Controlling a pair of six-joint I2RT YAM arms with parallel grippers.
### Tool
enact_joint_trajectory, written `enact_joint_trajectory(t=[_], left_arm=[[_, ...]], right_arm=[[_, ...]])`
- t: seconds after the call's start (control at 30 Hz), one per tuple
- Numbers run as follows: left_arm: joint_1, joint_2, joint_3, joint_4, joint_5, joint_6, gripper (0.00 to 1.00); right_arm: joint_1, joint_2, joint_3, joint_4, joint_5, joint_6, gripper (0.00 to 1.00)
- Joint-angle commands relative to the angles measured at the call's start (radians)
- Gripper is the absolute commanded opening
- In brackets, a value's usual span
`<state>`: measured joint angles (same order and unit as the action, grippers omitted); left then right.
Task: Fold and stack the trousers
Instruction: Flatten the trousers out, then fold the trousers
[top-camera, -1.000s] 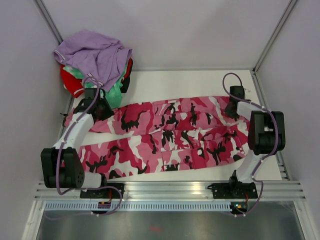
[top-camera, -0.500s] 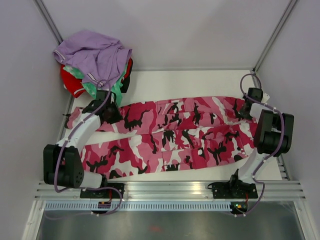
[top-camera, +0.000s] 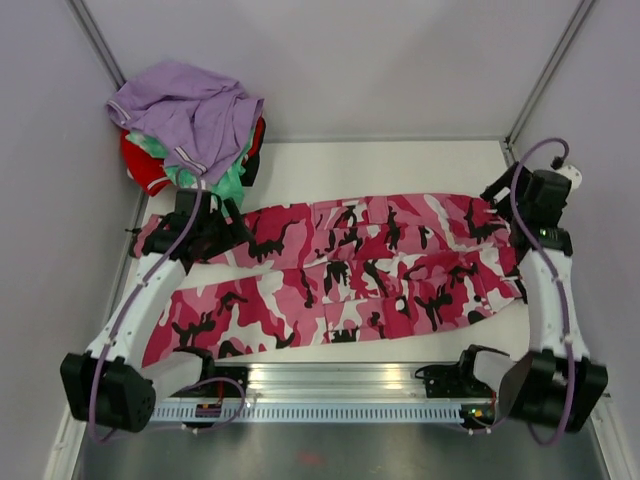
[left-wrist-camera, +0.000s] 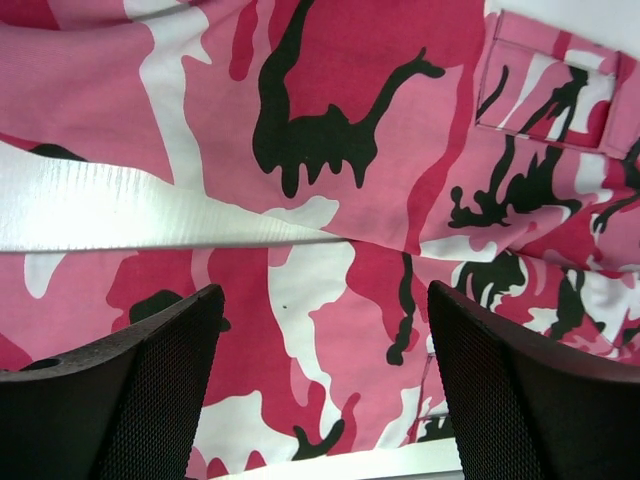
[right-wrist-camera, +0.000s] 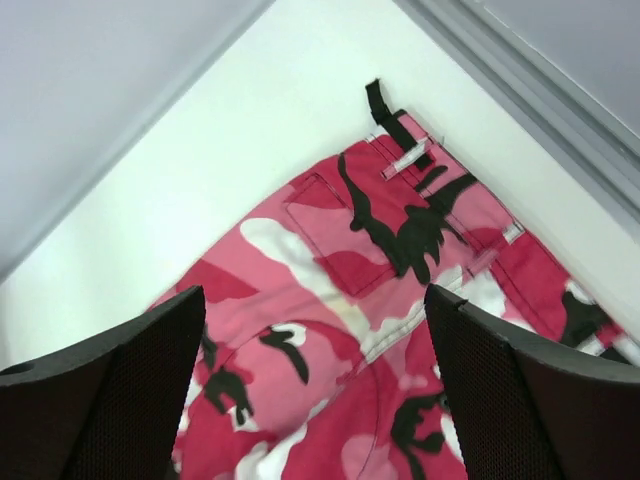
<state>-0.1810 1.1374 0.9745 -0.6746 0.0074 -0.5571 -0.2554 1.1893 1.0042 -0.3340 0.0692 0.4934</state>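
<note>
Your left tool (left-wrist-camera: 320, 300) and right tool (right-wrist-camera: 315, 300) have both just let go and stand spread over the trousers (top-camera: 350, 270), now stretched flat left-to-right across the table (top-camera: 380, 165), ready for folding.

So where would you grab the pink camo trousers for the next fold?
Pinch the waistband edge at the right end, coming straight down from above. The trousers lie flat on the table, so only an edge offers something to close on. The right claw hovers open nearby.
</note>
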Motion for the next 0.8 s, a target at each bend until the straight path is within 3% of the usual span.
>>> enact_joint_trajectory(t=[0.0,0.13,0.27,0.57,0.77], left_arm=[[0.000,-0.067,-0.020,-0.054,-0.040,-0.072,0.88],[0.000,-0.128,-0.066,-0.065,-0.020,-0.076,0.89],[0.002,-0.157,-0.108,-0.104,-0.012,-0.098,0.89],[0.000,-0.171,-0.111,-0.197,-0.038,-0.090,0.89],[0.002,-0.139,-0.057,-0.279,-0.118,-0.084,0.89]], right_arm=[[-0.001,-0.196,-0.138,-0.218,0.104,0.188,0.97],[-0.001,-0.419,-0.295,-0.393,0.237,0.322,0.97],[-0.002,-0.482,-0.438,-0.422,0.274,0.422,0.95],[-0.004,-0.174,-0.400,-0.379,0.468,0.412,0.94],[-0.034,-0.140,-0.486,-0.174,0.420,0.410,0.90]])
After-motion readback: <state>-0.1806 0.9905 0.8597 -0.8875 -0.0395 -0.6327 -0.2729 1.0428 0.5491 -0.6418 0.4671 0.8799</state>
